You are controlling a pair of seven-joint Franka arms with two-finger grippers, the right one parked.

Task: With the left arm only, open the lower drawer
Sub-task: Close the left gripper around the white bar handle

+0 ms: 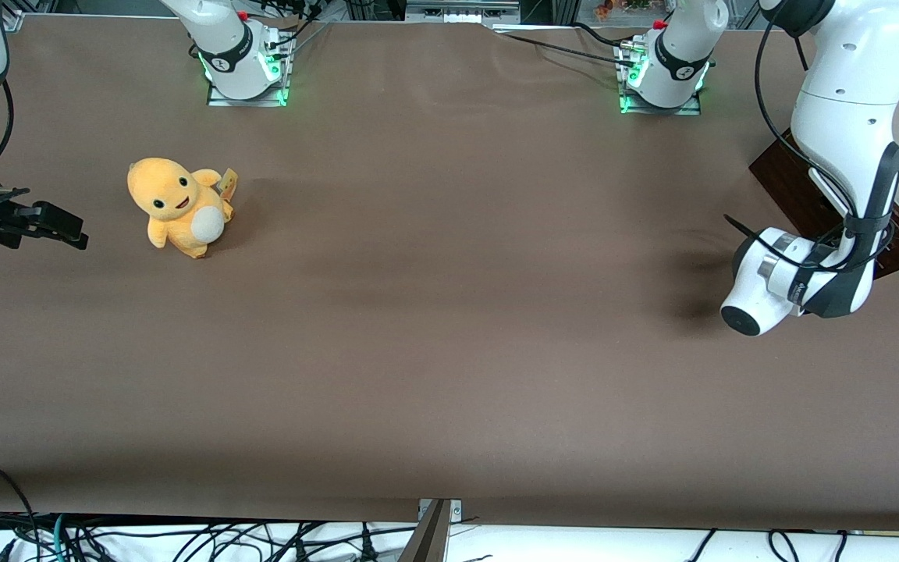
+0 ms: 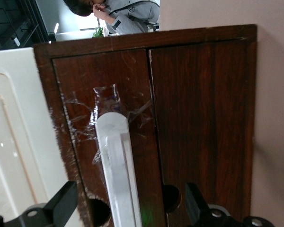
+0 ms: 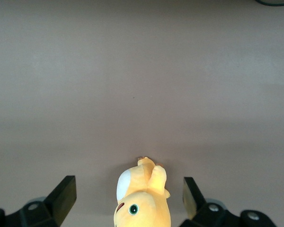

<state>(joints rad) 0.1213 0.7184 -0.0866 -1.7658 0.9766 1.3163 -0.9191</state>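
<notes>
Now one working left arm (image 1: 847, 140) bends down at the working arm's end of the table (image 1: 434, 351), about three o'clock in the front view, its wrist hanging just in front of a dark-brown wooden cabinet (image 1: 797, 191) that sits partly hidden by the arm. Its gripper (image 2: 128, 205) faces the cabinet front, and in the wrist view the two black fingers (image 2: 61, 203) stand wide apart, one on each side of the single long white bar handle (image 2: 116, 170) without touching it. That handle belongs to the lower drawer (image 2: 109, 94), the dark-brown panel between a cream panel (image 2: 14, 132) and a second dark-brown panel (image 2: 203, 118); the drawer front sits flush with its neighbour, so it looks closed. Clear tape (image 2: 106, 101) with scuffed marks lies on the wood around the handle's end. Two dark round spots show on the wood near the fingers, one each side of the handle. One yellow plush toy (image 1: 180, 207) with a white belly stands toward the parked arm's end, near nine o'clock, well apart from the cabinet. Two arm bases (image 1: 664, 74) with green lights stand at the twelve o'clock edge of the table. Cables (image 1: 184, 538) trail along the six o'clock edge. Nothing lies between the gripper and the handle.
</notes>
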